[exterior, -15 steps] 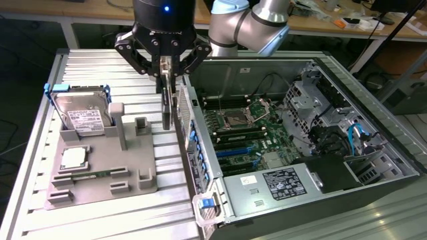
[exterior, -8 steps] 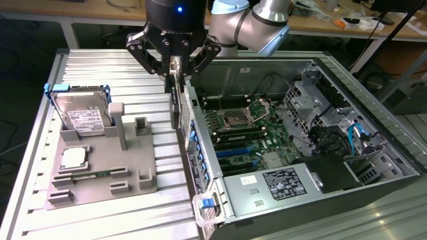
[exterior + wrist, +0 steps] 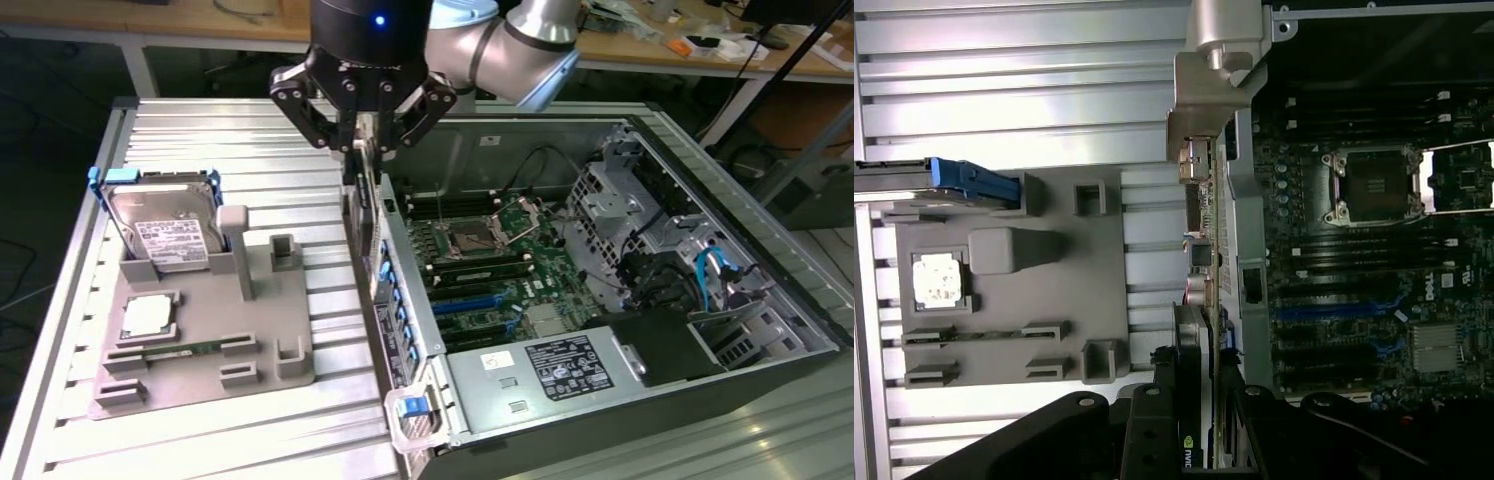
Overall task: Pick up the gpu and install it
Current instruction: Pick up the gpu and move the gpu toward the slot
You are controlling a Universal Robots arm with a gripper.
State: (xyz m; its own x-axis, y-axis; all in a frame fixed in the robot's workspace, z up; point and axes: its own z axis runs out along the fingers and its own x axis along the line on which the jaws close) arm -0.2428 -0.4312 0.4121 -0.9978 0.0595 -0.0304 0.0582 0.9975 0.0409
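The jaws grasp the gpu (image 3: 356,200) (image 3: 1199,235) edge-on over the computer case's (image 3: 667,412) wall. Its cooler shows an Nvidia logo, and the motherboard (image 3: 1354,290) inside the case reads "DELL".

Arm (image 3: 527,50) bent overhead, hand (image 3: 363,143) pointing straight down, clamped on gpu (image 3: 359,200).

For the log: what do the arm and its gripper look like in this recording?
The arm is silver-grey metal with rounded joints, one of them closed by a pale blue cap. The gripper is black: a cylindrical body with a small blue light, then two jointed linkage fingers with silver pivot pins.
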